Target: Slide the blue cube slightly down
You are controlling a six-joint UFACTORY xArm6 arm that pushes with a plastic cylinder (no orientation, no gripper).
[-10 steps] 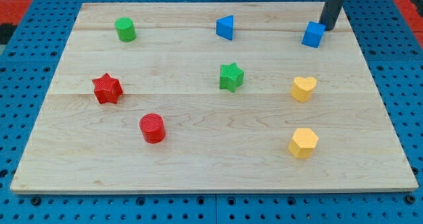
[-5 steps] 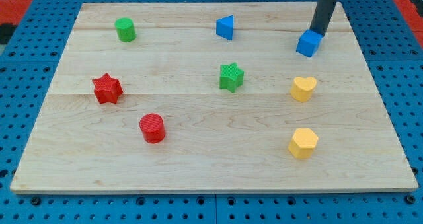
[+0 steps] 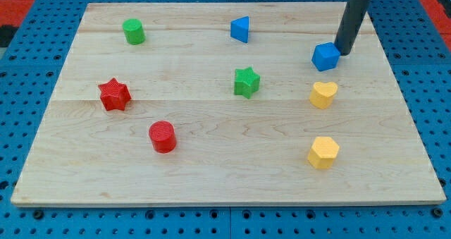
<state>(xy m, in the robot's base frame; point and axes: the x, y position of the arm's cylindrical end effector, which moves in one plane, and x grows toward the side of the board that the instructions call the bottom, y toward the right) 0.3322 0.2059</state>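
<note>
The blue cube [image 3: 325, 56] sits on the wooden board [image 3: 211, 168] at the view's upper right, just above the yellow heart [image 3: 323, 94]. My tip [image 3: 343, 52] rests on the board right beside the cube's upper right edge, touching or nearly touching it. The dark rod rises from there out of the view's top.
A blue triangular block [image 3: 240, 29] and a green cylinder [image 3: 133, 32] lie along the top. A green star [image 3: 246, 82] is in the middle, a red star [image 3: 114, 94] and red cylinder [image 3: 162, 137] at left, a yellow hexagon [image 3: 323, 152] at lower right.
My tip has moved down and slightly left, pushing the blue cube down and a little left toward the yellow heart. The other blocks have not moved.
</note>
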